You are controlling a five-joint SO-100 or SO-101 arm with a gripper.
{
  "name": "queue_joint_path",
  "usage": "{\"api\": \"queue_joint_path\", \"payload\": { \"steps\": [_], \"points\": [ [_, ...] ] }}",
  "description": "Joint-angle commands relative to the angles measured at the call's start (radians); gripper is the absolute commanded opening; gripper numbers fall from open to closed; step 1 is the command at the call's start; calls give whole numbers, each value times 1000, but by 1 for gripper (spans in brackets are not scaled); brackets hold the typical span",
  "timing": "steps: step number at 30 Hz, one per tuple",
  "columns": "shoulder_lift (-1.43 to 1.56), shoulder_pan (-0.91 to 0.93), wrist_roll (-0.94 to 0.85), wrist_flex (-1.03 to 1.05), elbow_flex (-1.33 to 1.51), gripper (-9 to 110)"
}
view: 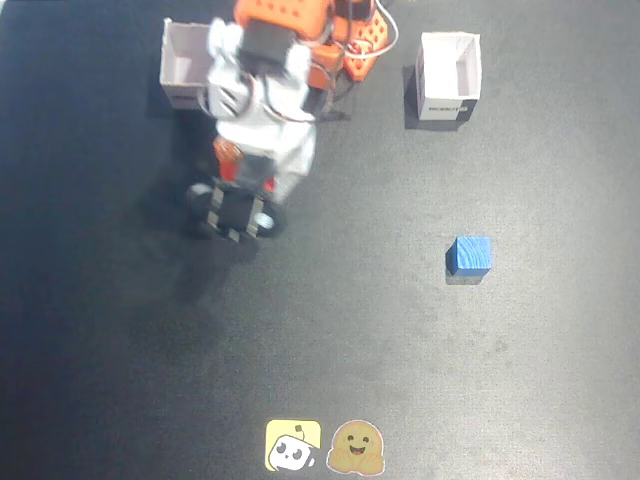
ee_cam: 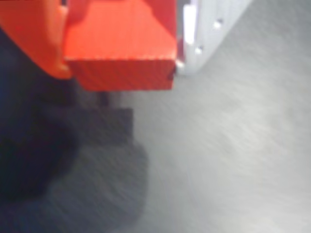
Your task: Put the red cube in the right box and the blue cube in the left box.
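Note:
In the wrist view the red cube (ee_cam: 121, 43) fills the top. My gripper (ee_cam: 121, 80) is shut on it, an orange finger (ee_cam: 34, 34) to its left and a white finger (ee_cam: 204, 29) to its right. The cube hangs above the dark mat with its shadow below. In the fixed view my arm (view: 265, 130) reaches down from the top and hides most of the cube. The right box (view: 185, 65), pinkish inside, sits at the upper left, partly behind the arm. The left box (view: 450, 75) stands at the upper right. The blue cube (view: 470, 256) lies on the mat at mid right.
A black mat (view: 120, 330) covers the whole table. Two small stickers, a yellow one (view: 293, 445) and a brown one (view: 356, 448), lie at the bottom edge. The arm's orange base (view: 345, 35) stands between the two boxes.

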Motion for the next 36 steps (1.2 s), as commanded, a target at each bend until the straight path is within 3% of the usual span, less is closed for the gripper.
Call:
{"api": "queue_joint_path", "payload": {
  "steps": [1,14,24,36],
  "points": [
    [49,81,-2,21,-48,12],
    [89,399,0,92,-43,12],
    [107,673,-95,127,-51,12],
    [156,824,-112,186,-41,12]
  ]
}}
